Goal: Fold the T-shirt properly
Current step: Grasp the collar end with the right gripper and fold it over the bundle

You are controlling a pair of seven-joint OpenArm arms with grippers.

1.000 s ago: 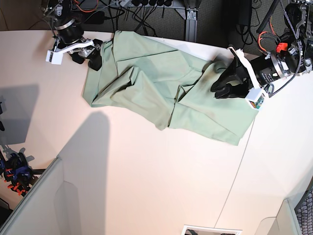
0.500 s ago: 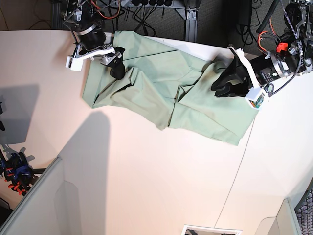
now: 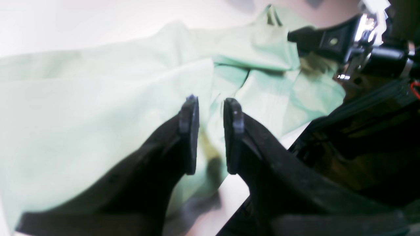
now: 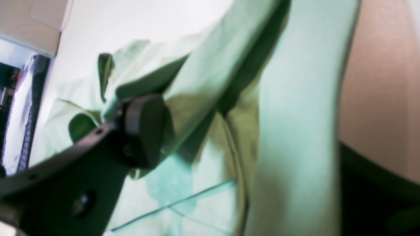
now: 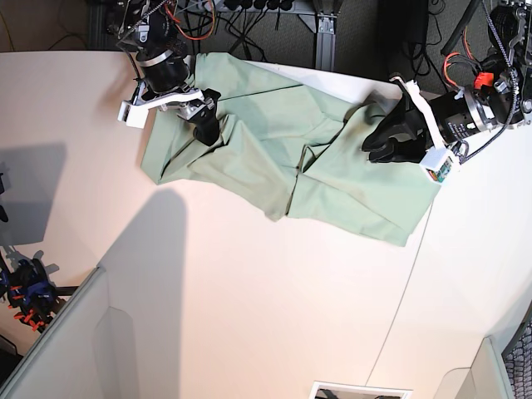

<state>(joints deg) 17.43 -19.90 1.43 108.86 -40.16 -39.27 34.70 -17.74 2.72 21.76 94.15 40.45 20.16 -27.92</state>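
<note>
The T-shirt [image 5: 266, 141] is a pale mint-green cloth lying crumpled and partly folded over itself across the far half of the table [image 5: 249, 291]. On the base view's left, my right gripper [image 5: 206, 126] presses down into its upper-left folds. In the right wrist view this gripper [image 4: 256, 147] is wide open, and a ridge of the T-shirt [image 4: 295, 98] lies between its fingers. My left gripper [image 5: 381, 148] rests on the shirt's right part. Its jaws [image 3: 210, 131] stand a narrow gap apart, with the T-shirt [image 3: 98, 108] under them and nothing visibly pinched.
Cables and equipment [image 5: 249, 17] crowd the strip beyond the table's far edge. A grey panel [image 5: 66, 349] rises at the bottom left, beside some clamps [image 5: 29, 291]. A seam [image 5: 407, 283] runs down the table on the right.
My right arm has swung from the shirt's left edge rightwards onto the cloth, still wide open. The left arm has hardly moved.
</note>
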